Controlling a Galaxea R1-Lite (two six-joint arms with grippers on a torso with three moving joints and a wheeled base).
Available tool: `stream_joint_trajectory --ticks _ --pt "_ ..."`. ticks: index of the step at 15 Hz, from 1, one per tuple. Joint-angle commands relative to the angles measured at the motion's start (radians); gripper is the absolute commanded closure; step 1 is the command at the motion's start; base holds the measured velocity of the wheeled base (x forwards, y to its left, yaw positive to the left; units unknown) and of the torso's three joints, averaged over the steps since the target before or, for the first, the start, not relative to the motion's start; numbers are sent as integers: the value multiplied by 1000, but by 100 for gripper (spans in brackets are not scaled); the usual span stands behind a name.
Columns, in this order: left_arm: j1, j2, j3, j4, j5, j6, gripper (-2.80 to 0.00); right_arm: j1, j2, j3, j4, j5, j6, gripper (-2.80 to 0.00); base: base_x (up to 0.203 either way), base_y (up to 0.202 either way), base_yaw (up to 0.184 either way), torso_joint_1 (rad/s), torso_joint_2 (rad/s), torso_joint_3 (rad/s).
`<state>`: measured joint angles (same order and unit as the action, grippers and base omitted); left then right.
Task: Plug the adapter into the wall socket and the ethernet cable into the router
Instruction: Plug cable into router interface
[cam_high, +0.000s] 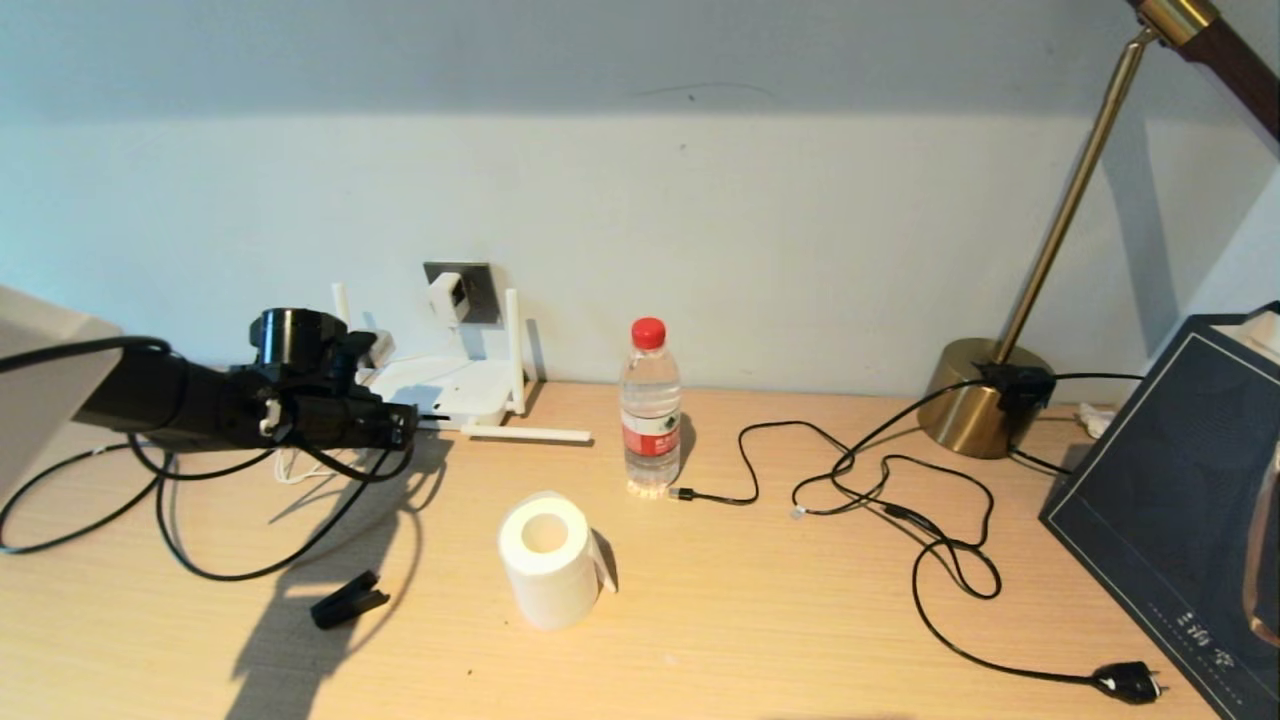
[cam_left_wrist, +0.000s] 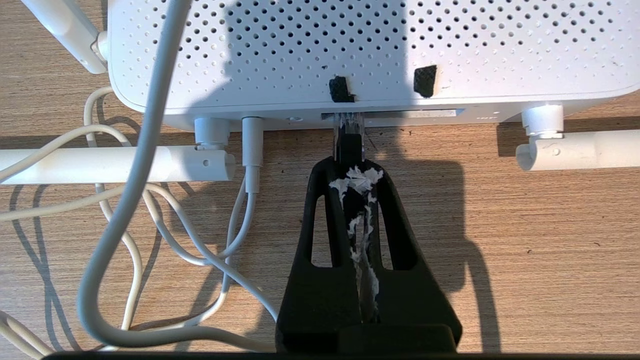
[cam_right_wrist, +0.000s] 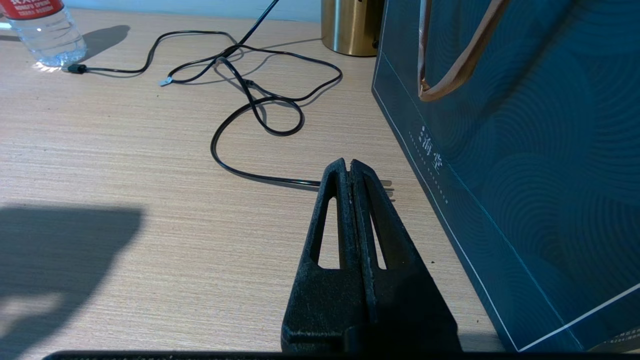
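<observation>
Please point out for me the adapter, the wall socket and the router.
adapter (cam_high: 448, 297): head view, on its white body, sitting in the socket.
wall socket (cam_high: 481, 283): head view, on the bare grey plate beside the adapter.
router (cam_left_wrist: 500, 45): left wrist view, on its perforated white top.

The clear plug tip of the black ethernet cable (cam_left_wrist: 347, 131), beyond the left gripper's (cam_left_wrist: 350, 167) pinched fingertips, vanishes into the flat white perforated router's (cam_left_wrist: 360, 55) dark port; seating depth unclear.
</observation>
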<state>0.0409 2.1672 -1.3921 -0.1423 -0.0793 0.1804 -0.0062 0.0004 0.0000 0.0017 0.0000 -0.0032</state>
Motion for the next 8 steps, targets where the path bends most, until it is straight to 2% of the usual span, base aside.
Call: stream_joint_trajectory --ticks 1,8 --pt "1 5 -4 -2 -6 1 0 0 0 0 0 0 -1 0 0 0 0 0 0 0" --pt "1 0 -2 0 -13 1 0 0 0 0 0 0 0 0 0 0 0 0 0 0"
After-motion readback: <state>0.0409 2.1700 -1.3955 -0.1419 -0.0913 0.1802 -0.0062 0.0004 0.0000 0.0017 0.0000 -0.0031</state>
